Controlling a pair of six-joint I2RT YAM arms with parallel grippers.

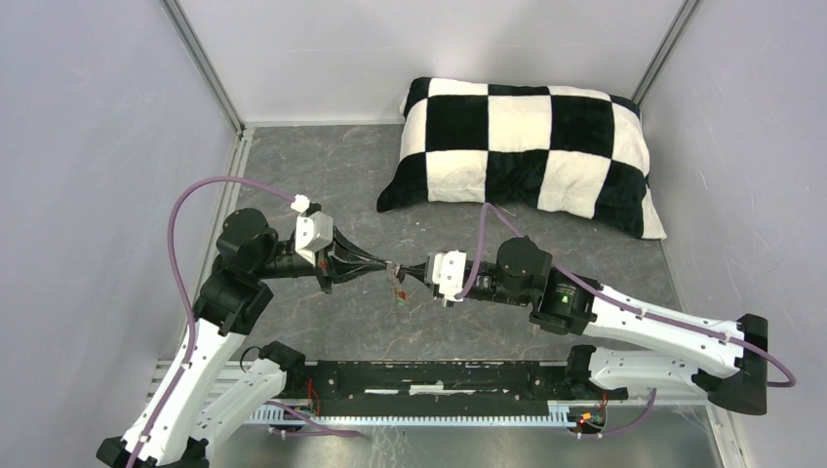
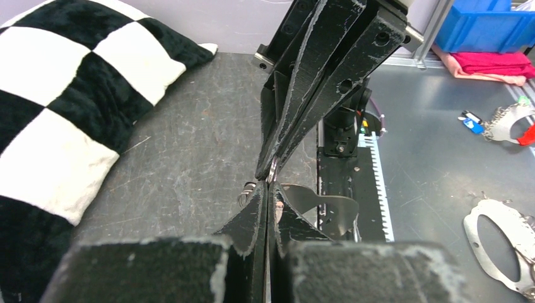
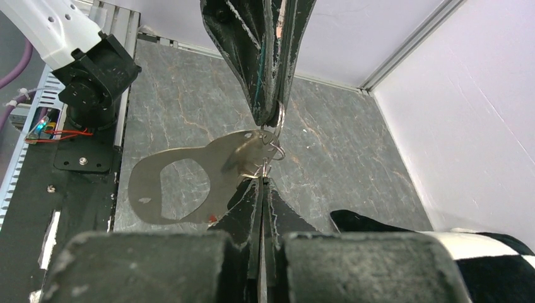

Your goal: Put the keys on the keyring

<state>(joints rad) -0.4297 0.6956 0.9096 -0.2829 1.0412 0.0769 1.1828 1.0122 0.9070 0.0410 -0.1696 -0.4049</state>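
Observation:
Both grippers meet tip to tip above the floor's middle, the left gripper [image 1: 383,265] from the left and the right gripper [image 1: 408,272] from the right. The keyring [image 3: 145,189], a flat grey-brown fob with a large oval hole, hangs between them on small wire rings [image 3: 272,150]. My right gripper [image 3: 262,180] is shut on a lower ring. My left gripper [image 3: 270,118] comes level from the left, shut on an upper ring. A tiny red tag [image 3: 211,218] of the keys peeks out beside my right finger; the keys themselves are hidden. In the left wrist view the fob [image 2: 331,208] hangs behind my shut left gripper [image 2: 270,189].
A black-and-white checked pillow [image 1: 527,151] lies at the back right. Grey walls close in the left, right and back. A black rail [image 1: 439,380] runs along the near edge. Beyond it lie other metal fobs [image 2: 505,233], a blue bin [image 2: 482,25] and red cloth [image 2: 492,63].

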